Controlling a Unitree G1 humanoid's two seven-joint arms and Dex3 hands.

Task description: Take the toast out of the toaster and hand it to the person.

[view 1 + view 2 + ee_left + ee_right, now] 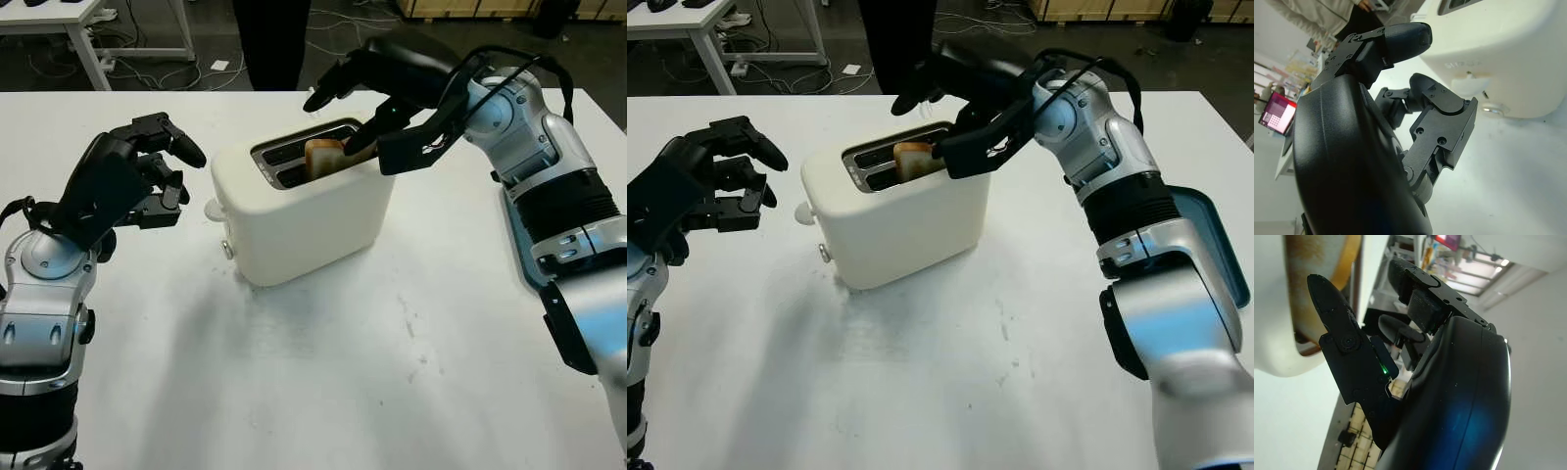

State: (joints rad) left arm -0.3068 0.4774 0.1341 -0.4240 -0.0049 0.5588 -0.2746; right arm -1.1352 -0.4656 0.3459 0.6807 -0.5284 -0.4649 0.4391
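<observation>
The toast (324,156) stood in the front slot of the cream toaster (299,208), its browned top sticking up above the slot rim. My right hand (377,108) was right over it: one black finger reached down beside the slice on the side nearer that arm, and the other fingers arched above and beyond it, toward the far edge of the table. From the head views I could not say the fingers had actually closed on the bread. In the right wrist view the crust sat just beside the lower finger (1337,318), close enough to be touching, yet the hand looked open around the slice rather than clamped on it. So I judged I was at the reaching step, with the grasp not yet made.

My left hand (147,176) hung off the toaster's lever end, near but apart from it, fingers curled and holding nothing.

Beyond the right hand, at the table's far edge, stood a person in dark trousers (269,44).

Next, I reckoned, the right fingers needed to pinch the slice on both faces, lift it straight up clear of the slot, then carry it outward to the person.
</observation>
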